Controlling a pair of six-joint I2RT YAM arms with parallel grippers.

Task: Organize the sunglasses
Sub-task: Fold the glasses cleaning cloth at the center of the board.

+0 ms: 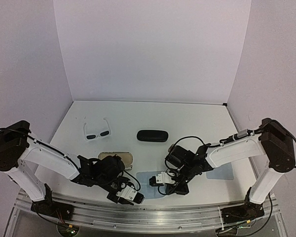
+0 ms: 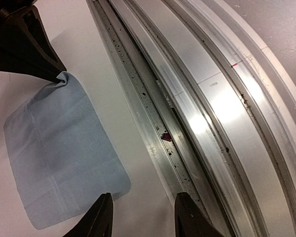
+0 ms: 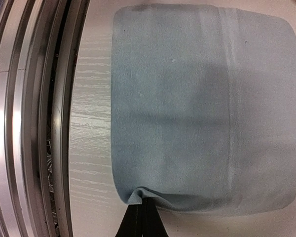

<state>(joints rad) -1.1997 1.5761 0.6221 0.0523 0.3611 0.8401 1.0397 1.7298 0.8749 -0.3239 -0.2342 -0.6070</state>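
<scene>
The white-framed sunglasses (image 1: 96,131) lie unfolded at the back left of the table. The brown sunglasses do not show clearly; something brownish lies in a pale oval case (image 1: 116,157), partly hidden by my left arm. My right gripper (image 1: 152,181) is low over a light-blue cloth (image 1: 147,177). In the right wrist view it (image 3: 142,211) is shut on the cloth's near edge (image 3: 202,103), which is puckered up there. My left gripper (image 1: 139,199) is open and empty by the table's front edge. Its fingers (image 2: 102,218) hover beside the cloth's corner (image 2: 64,153).
A black oval case (image 1: 152,135) lies shut at mid-table. A second light-blue cloth (image 1: 220,172) lies flat under my right forearm. The metal rail (image 2: 187,113) runs along the front edge, right beside my left gripper.
</scene>
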